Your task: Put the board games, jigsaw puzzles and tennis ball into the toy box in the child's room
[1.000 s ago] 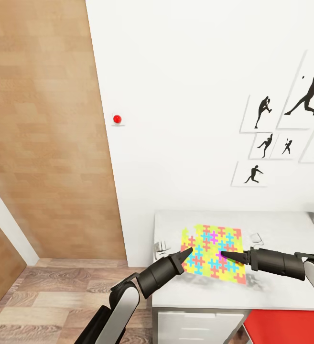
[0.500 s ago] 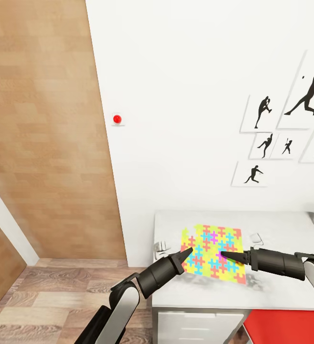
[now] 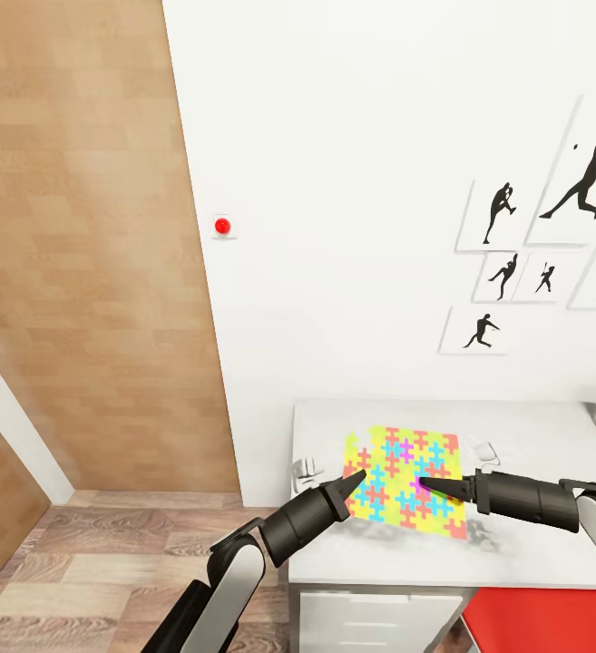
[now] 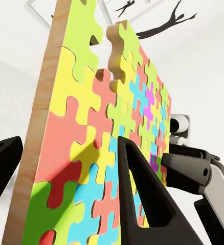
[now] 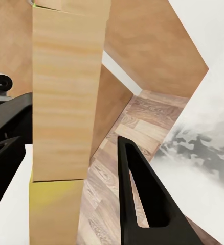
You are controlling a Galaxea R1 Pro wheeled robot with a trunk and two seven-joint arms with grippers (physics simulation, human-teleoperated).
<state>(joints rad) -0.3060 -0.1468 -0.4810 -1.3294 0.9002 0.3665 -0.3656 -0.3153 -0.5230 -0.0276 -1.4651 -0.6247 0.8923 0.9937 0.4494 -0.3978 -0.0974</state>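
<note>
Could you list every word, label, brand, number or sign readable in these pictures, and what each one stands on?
None: no picture holds readable text.
The multicoloured wooden jigsaw puzzle, held between the left gripper and right gripper, bears only coloured interlocking shapes.
The white pictures of black baseball-player silhouettes carry no captions.
The small round red button on the white wall is unmarked.
</note>
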